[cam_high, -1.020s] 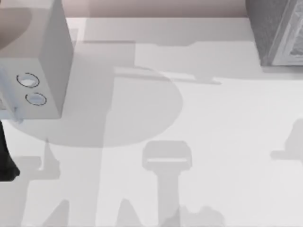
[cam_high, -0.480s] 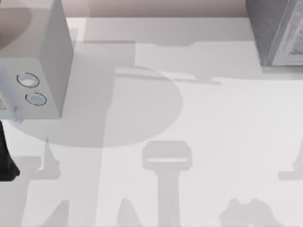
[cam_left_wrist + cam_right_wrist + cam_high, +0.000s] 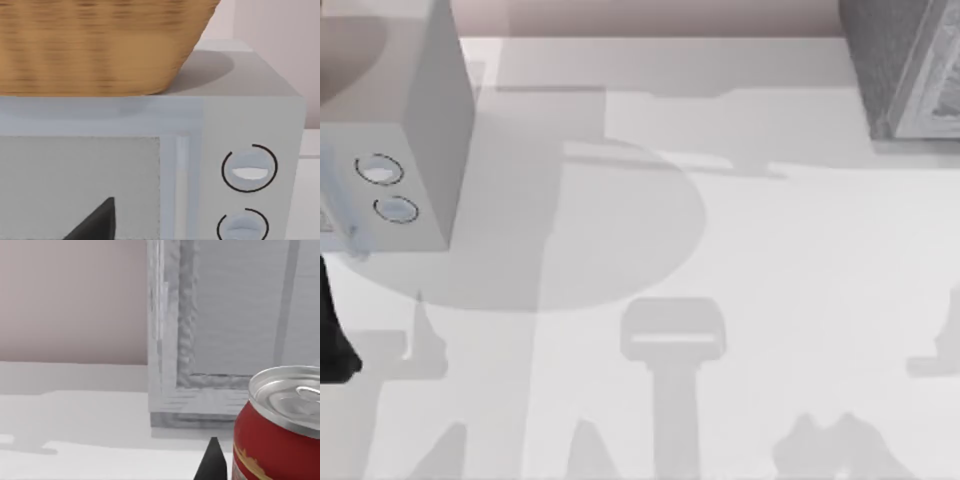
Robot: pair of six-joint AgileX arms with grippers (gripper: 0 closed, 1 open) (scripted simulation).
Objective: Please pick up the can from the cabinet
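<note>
1. Top view: the white bench (image 3: pixel 740 260) carries a grey microwave (image 3: pixel 415 130) at its left side and a grey cabinet (image 3: pixel 905 70) at its far right corner. A dark part of the left arm (image 3: pixel 332 340) stands at the left edge, just in front of the microwave.

2. Left wrist view: the microwave (image 3: pixel 250 125) is directly in front of the left end effector, with two round knobs (image 3: pixel 249 170) on its panel and a wicker basket (image 3: pixel 100 45) standing on top of it. One dark fingertip (image 3: pixel 95 222) shows before the door. How far this end effector is open, I cannot tell.

3. Right wrist view: a red can (image 3: pixel 277 440) with silver lid is upright and very close beside the dark fingertip (image 3: pixel 212 462) of the right end effector. The cabinet (image 3: pixel 225 330) stands behind the can, on the bench (image 3: pixel 75 430). Whether the fingers grip the can, I cannot tell.
</note>
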